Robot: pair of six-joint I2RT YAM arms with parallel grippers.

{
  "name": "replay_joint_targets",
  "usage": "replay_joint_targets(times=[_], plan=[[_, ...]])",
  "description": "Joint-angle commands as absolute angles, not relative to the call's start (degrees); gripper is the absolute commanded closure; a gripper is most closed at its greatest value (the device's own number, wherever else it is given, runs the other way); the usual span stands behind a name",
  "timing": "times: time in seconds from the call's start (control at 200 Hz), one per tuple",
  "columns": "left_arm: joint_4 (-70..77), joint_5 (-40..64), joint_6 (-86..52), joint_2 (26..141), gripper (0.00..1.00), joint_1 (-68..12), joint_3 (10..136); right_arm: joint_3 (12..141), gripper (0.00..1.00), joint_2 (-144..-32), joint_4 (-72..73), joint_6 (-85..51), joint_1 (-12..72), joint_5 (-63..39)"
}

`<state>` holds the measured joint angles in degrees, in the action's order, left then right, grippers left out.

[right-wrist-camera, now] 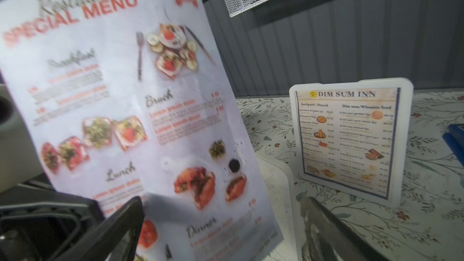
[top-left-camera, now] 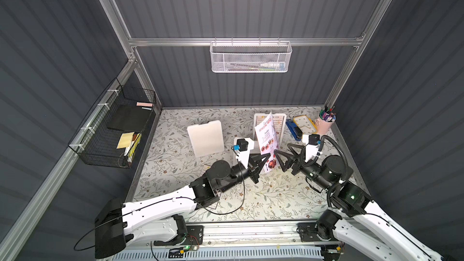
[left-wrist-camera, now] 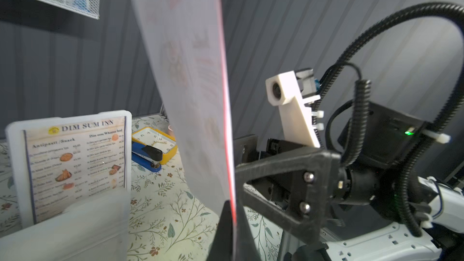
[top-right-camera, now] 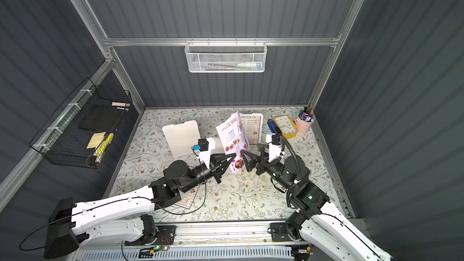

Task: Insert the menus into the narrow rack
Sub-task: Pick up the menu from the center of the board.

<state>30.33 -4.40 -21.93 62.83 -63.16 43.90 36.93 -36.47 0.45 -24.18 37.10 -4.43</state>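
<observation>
The left gripper [top-left-camera: 267, 156] is clenched on the lower edge of the lavender menu [top-left-camera: 265, 134], holding the sheet upright and slightly curled, just off the table's centre toward 1 o'clock. On the sheet's 3 o'clock side the right gripper [top-left-camera: 281, 148] is spread wide and grips nothing; whether a finger grazes the paper I cannot tell. Farther toward 1 o'clock a DIM SUM INN menu [right-wrist-camera: 349, 136] sits in a white holder [right-wrist-camera: 402, 134]. At 7 o'clock another menu [top-right-camera: 187, 200] lies mostly hidden under the left arm. In the right wrist view the lavender sheet's print is blurred.
</observation>
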Motion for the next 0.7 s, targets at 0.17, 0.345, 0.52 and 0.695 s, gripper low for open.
replay_joint_targets(times=[0.17,0.345,0.52,0.695], plan=[[26.68,-4.17,-15.37,63.76,1.0,-62.84,47.64,32.24,0.01,-41.7,24.26,-31.9,22.33,-34.43],[30.66,-1.01,-7.56,64.83,1.0,-62.89,47.77,29.18,0.01,-43.54,37.13,-37.39,18.36,-42.81],[29.14,-1.8,2.11,69.33,1.0,-62.84,54.03,29.41,0.01,-42.07,38.13,-39.26,16.1,-45.15],[29.29,-2.51,10.59,72.17,1.0,-62.85,58.03,28.59,0.01,-40.17,39.17,-40.76,11.49,-44.82]])
